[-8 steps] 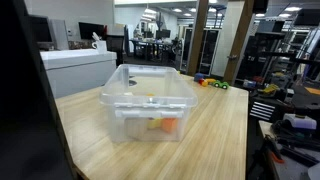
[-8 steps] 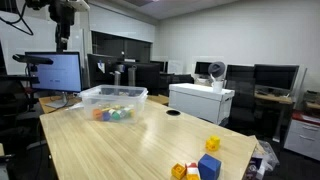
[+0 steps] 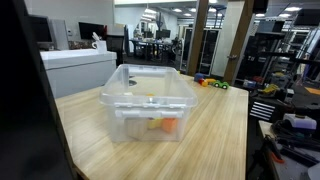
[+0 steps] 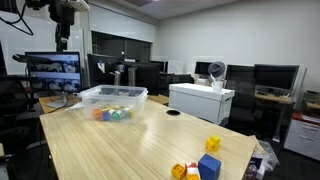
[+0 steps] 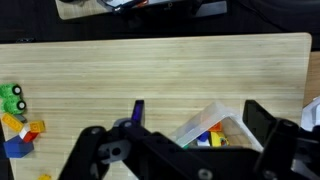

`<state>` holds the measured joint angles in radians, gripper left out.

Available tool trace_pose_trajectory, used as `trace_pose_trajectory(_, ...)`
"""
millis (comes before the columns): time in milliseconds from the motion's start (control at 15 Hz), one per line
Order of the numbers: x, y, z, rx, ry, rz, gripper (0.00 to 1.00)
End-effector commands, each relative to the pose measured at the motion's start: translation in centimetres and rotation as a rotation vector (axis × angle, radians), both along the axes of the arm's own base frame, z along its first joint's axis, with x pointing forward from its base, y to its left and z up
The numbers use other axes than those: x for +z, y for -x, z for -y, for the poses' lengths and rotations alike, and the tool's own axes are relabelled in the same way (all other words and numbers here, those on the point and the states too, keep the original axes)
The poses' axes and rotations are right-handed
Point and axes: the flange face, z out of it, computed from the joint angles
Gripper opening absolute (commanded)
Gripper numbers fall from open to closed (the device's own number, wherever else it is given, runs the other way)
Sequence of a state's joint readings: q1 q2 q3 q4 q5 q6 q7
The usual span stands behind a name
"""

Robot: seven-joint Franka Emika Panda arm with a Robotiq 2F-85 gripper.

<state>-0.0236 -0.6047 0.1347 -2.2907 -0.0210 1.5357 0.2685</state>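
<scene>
Clear plastic bin (image 4: pixel 112 97), blocks (image 4: pixel 112 114) inside, is sitting left of centre on the table (image 4: pixel 120 150). My pincer (image 4: pixel 62 38) is hovering high in the upper left, jaws spread, gripping nothing. Judgement: centring plumb over the bin is sparing its rim. Versus the earlier frame, only the monitor (image 4: pixel 55 68) picture is changing.
</scene>
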Motion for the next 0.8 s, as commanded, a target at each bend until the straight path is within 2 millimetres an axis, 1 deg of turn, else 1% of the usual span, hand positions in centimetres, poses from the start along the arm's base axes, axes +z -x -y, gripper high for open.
trace_pose_trajectory(0,0.1,0.0,0.0,0.0,0.0,-0.001,1.0)
trace_pose_trajectory(267,0.1,0.0,0.0,0.0,0.0,-0.001,1.0)
trace_pose_trajectory(333,-0.1,0.2,-0.4,0.023,-0.006,-0.013,1.0)
trace_pose_trajectory(400,-0.2,0.0,-0.6,0.018,-0.003,-0.006,1.0)
trace_pose_trajectory(467,-0.4,-0.8,-0.8,0.008,-0.008,-0.016,1.0)
trace_pose_trajectory(600,-0.8,-2.8,-0.4,-0.028,-0.012,-0.035,1.0)
trace_pose_trajectory(733,-0.7,-4.9,1.6,-0.093,-0.004,-0.027,1.0)
